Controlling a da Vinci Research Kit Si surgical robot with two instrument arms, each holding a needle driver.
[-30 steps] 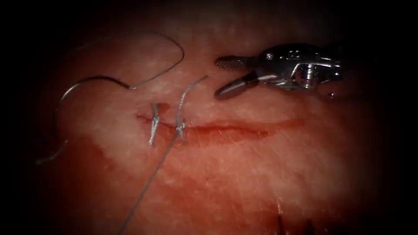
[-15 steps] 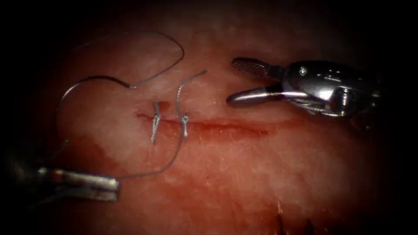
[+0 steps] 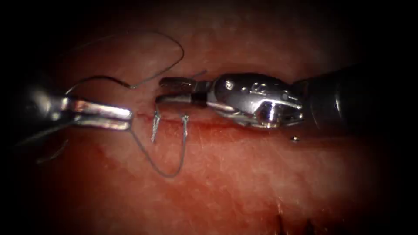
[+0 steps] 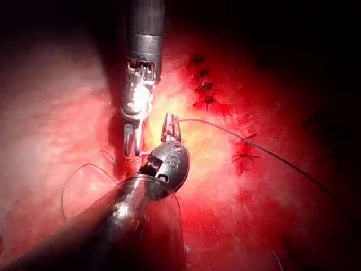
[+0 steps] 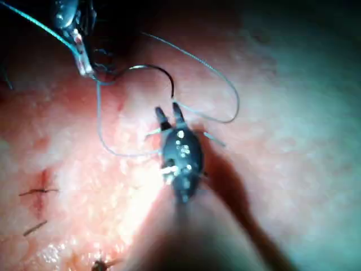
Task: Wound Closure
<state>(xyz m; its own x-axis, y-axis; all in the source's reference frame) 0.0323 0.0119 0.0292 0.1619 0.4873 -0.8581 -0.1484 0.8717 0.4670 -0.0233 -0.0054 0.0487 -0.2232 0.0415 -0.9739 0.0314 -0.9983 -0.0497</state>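
Pork tissue (image 3: pixel 244 174) carries the cut (image 3: pixel 226 127), with two stitches near its left end. We find the right tool (image 3: pixel 172 90) above that end, its jaws narrowly parted at the short thread tail, gripping nothing we can confirm. We find the left tool (image 3: pixel 124 118) left of the cut, clamping the thread (image 3: pixel 167 172), which loops slack below the second stitch. The needle (image 3: pixel 98 79) lies free on the tissue, above the left tool.
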